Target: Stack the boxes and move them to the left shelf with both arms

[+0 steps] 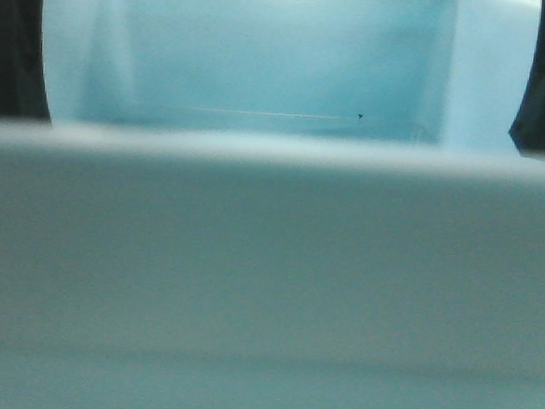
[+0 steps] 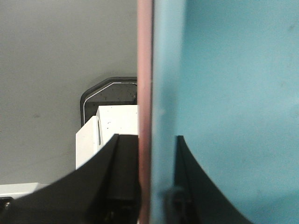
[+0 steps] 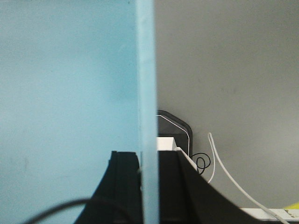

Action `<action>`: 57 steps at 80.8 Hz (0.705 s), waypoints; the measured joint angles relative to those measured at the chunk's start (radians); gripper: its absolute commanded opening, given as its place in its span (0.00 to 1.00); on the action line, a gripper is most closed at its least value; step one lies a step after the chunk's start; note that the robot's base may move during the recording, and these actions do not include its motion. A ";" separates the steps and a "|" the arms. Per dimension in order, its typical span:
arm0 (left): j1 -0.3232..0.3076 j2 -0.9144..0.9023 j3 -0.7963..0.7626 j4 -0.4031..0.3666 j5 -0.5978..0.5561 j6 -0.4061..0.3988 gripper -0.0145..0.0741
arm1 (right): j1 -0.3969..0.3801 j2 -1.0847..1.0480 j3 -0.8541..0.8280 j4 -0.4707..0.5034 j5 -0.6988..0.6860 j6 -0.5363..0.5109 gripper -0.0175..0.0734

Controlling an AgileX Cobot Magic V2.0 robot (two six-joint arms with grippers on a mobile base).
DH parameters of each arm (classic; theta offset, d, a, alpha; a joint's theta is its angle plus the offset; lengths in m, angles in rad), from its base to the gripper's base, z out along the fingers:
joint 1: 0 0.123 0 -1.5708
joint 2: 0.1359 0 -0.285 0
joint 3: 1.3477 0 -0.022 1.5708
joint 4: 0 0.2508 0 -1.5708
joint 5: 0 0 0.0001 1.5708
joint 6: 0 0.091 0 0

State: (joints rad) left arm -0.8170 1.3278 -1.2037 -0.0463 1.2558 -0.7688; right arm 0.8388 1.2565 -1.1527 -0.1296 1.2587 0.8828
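Both grippers are closed: your black left gripper (image 2: 147,140) pinches the salmon pink plastic bin (image 2: 145,70) and the light sky blue plastic bin (image 1: 282,74) nested inside, the right gripper (image 3: 145,154) only the blue wall. Move them together, level, so nothing twists.

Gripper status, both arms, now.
Left gripper: closed on the stacked walls of the pink bin and blue bin.
Right gripper: closed on the blue bin's wall.

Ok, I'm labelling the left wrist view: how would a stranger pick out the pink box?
Find the light blue box wall filling the right half. Flush against its left face runs a thin vertical strip, the pink box, between the left fingers. Nothing else there is salmon.
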 measured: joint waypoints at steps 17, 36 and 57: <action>0.000 0.000 0.000 -0.003 0.002 0.000 0.16 | 0.000 0.000 0.000 -0.001 0.000 0.000 0.25; 0.000 0.000 0.000 -0.010 0.009 0.000 0.16 | 0.000 0.000 0.000 -0.001 0.000 0.000 0.25; 0.000 0.000 0.002 -0.018 0.009 0.000 0.16 | 0.000 0.000 0.000 -0.001 0.000 0.000 0.25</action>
State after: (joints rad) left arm -0.8170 1.3278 -1.2015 -0.0646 1.2652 -0.7688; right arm 0.8388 1.2565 -1.1527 -0.1302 1.2587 0.8828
